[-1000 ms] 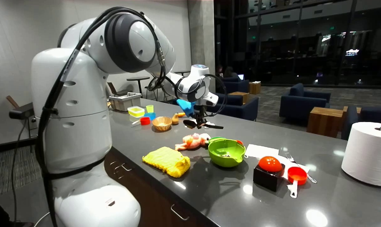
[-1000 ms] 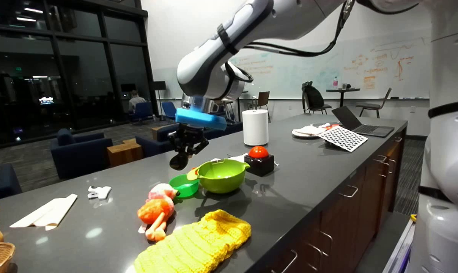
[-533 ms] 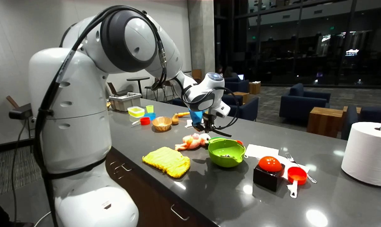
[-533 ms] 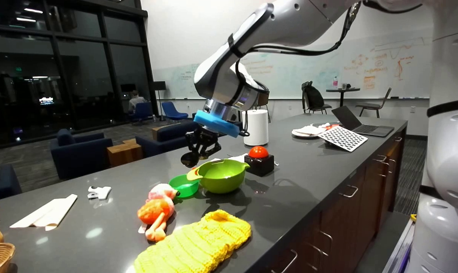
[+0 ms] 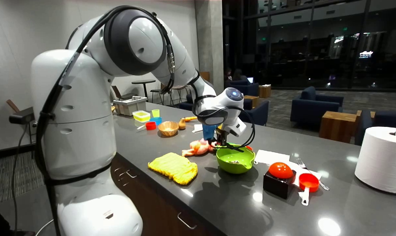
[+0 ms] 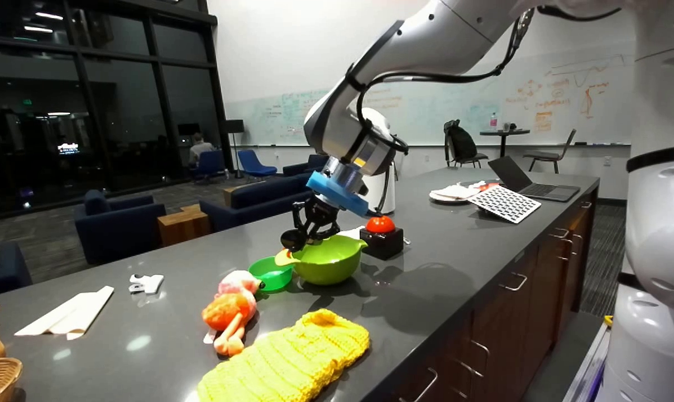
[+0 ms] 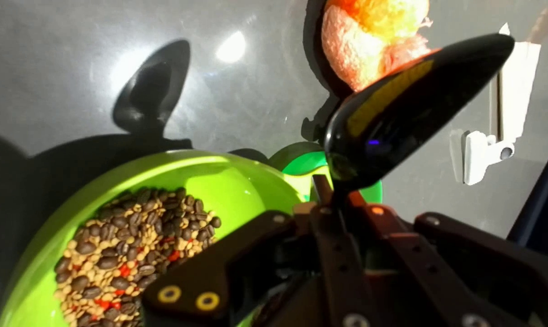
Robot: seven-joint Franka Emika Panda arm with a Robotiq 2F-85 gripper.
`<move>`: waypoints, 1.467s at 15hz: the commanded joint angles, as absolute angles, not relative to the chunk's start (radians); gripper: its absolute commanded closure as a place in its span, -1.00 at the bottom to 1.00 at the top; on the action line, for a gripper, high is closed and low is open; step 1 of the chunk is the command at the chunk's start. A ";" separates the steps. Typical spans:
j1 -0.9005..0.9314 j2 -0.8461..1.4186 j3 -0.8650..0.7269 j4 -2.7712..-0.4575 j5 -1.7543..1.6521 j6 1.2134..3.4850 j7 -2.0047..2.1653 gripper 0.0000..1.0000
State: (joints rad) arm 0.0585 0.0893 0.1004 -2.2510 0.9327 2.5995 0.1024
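Observation:
My gripper [image 7: 339, 195] is shut on a black spoon [image 7: 410, 109], whose bowl sticks out beyond the fingertips in the wrist view. In an exterior view the spoon [image 6: 293, 240] hangs just above the rim of a lime-green mixing bowl [image 6: 325, 268], on the side with the yellowish handle. Dark beans, pale grains and red bits [image 7: 133, 245] lie inside that bowl. A smaller green bowl [image 6: 271, 274] stands beside it, partly covered by the spoon in the wrist view. Close by lies a pink and orange plush bird [image 6: 230, 312].
A yellow knitted cloth [image 6: 292, 357] lies near the counter's edge. Beyond the mixing bowl stands a black box with a red dome [image 5: 280, 180], with a red measuring cup [image 5: 308, 183] and a fork [image 5: 312, 173] near it. A white clip [image 6: 146, 283] and paper [image 6: 68, 312] rest on the counter.
My arm has come down and to the right in both exterior views, bringing the spoon from higher up to close over the mixing bowl. The grip on the spoon stays the same.

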 commanded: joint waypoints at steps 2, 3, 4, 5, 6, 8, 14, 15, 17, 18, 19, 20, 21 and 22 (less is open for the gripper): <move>0.048 0.089 0.083 -2.281 1.039 2.604 0.025 0.96; 0.046 0.095 0.079 -2.282 1.056 2.603 0.014 0.96; 0.046 0.102 0.076 -2.282 1.066 2.602 0.008 0.96; 0.045 0.110 0.073 -2.281 1.075 2.603 0.004 0.96; 0.044 0.121 0.070 -2.278 1.082 2.603 0.000 0.96; 0.045 0.138 0.065 -2.275 1.079 2.604 0.004 0.96; 0.072 0.144 0.067 -2.290 0.977 2.648 0.056 -0.01; 0.077 0.142 0.068 -2.293 0.950 2.654 0.067 -0.13; 0.084 0.142 0.071 -2.294 0.902 2.659 0.086 -0.42; 0.087 0.140 0.071 -2.296 0.874 2.660 0.103 -0.54; 0.091 0.138 0.071 -2.298 0.845 2.663 0.119 -0.70; 0.098 0.134 0.070 -2.301 0.802 2.668 0.144 -0.82; 0.106 0.132 0.068 -2.304 0.750 2.673 0.179 -0.99; 0.113 0.128 0.064 -2.306 0.682 2.673 0.221 -0.99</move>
State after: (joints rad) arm 0.0909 0.1587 0.0680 -2.2768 0.8106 2.6507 0.1202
